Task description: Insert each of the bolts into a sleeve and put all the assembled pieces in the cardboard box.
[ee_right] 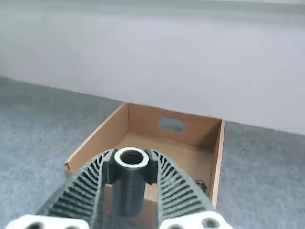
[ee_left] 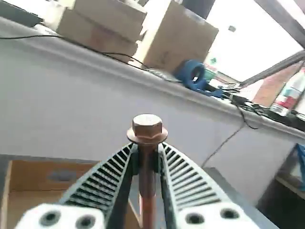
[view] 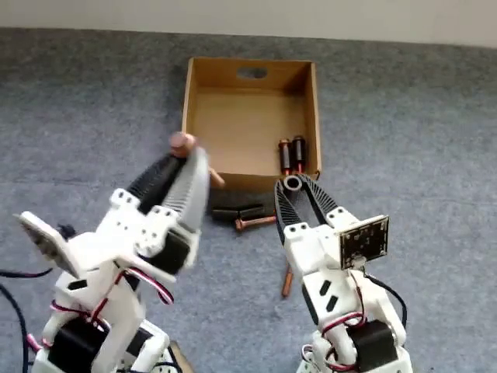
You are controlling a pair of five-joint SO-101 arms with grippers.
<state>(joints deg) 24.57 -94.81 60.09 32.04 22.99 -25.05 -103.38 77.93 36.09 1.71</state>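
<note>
Each arm holds one part, raised near the cardboard box (view: 187, 101).
The left gripper (ee_left: 147, 151) pinches a copper bolt (ee_left: 147, 130) head-up; the right gripper (ee_right: 129, 161) clamps a black sleeve (ee_right: 129, 187) upright, bore open at the top. Two assembled pieces (view: 291, 155) lie in the box's near right corner. Loose sleeves (view: 235, 213) and a second bolt (view: 255, 222) rest on the carpet just in front of the box.

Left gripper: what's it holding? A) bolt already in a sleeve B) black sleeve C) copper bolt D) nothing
C: the left gripper is shut on a bare copper bolt, hex head clear of the jaws; the black sleeve sits in the right gripper.
</note>
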